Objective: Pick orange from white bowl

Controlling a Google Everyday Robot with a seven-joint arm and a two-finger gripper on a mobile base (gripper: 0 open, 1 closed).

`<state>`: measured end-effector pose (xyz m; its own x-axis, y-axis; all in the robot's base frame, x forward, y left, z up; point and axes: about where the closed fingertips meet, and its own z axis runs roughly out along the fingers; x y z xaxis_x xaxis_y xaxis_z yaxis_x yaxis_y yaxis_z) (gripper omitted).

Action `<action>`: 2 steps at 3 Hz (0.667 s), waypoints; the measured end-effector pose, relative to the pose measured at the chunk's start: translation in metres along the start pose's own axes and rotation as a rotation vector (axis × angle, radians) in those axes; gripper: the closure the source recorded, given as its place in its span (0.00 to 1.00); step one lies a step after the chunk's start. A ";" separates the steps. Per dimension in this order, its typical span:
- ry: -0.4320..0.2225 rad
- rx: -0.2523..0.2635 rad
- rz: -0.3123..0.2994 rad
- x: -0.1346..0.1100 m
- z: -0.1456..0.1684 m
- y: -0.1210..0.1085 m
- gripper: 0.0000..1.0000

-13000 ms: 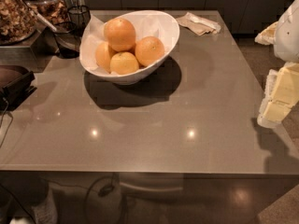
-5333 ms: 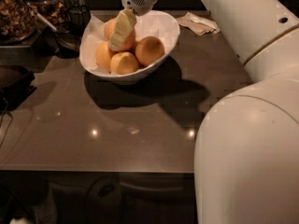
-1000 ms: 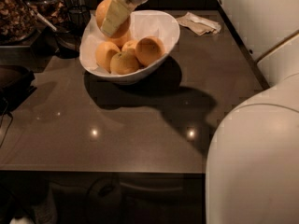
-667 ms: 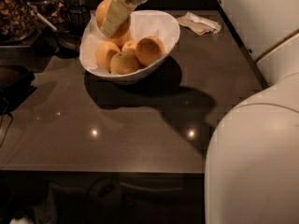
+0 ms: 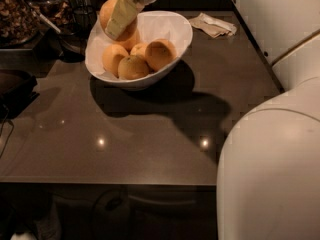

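The white bowl (image 5: 172,26) stands at the back left of the dark table and holds several orange fruits (image 5: 159,54). My gripper (image 5: 119,23) reaches down from the top of the view. It is shut on the orange (image 5: 107,11) and holds it above the bowl's back left rim. One pale finger (image 5: 121,18) lies across the front of the fruit and hides part of it.
A crumpled paper napkin (image 5: 214,25) lies at the back right of the table (image 5: 150,134). Dark containers and a tray (image 5: 25,19) crowd the back left. My white arm and body (image 5: 270,159) fill the right side of the view.
The orange stays held in my gripper above the bowl's back left rim; little has moved in the last second. Several seconds ago the gripper was empty, off at the right edge of the table.
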<state>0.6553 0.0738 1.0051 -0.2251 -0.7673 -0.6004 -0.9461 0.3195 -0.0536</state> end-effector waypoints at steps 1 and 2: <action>-0.103 -0.061 -0.035 -0.010 -0.013 0.018 1.00; -0.101 -0.068 -0.038 -0.011 -0.010 0.018 1.00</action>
<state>0.6380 0.0823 1.0191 -0.1678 -0.7171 -0.6764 -0.9678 0.2504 -0.0253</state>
